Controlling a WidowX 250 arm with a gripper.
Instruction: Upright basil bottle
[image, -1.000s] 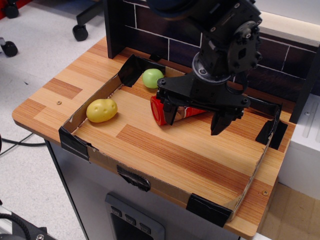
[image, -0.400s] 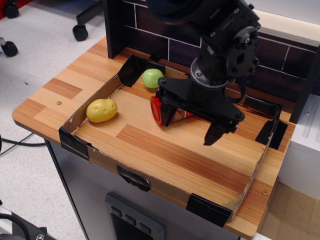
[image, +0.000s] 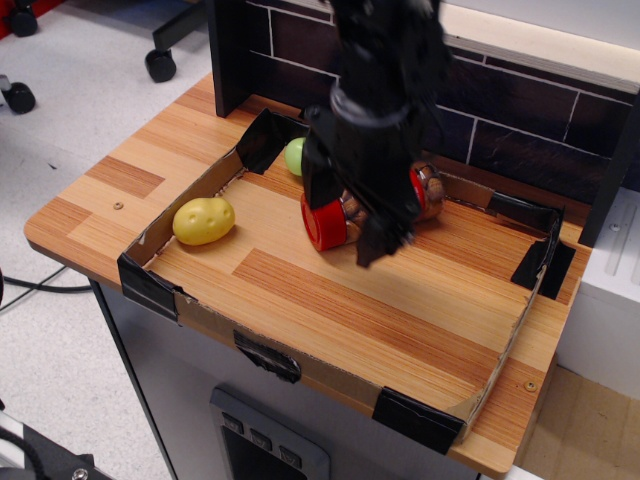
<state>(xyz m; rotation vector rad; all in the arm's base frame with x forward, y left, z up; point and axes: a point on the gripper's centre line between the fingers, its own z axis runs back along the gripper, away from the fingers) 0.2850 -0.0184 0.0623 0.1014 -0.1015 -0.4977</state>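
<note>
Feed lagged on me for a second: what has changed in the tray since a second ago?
The tool has turned and now straddles the basil bottle, which is lying on its side as before, red cap toward the potato; whether it grips is unclear. Potato and green ball stayed put.

basil bottle (image: 330, 220) lying on its side mid-tray, red cap pointing to 8 o'clock. gripper (image: 345, 215) straddles it, jaws apart. yellow potato (image: 203, 220) at 9 o'clock.

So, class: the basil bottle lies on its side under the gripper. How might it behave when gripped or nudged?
The basil bottle is round and lying down, so it would probably roll. Its clear wall looks smooth, perhaps slippery. The gripper straddles it, which may limit rolling.
</note>
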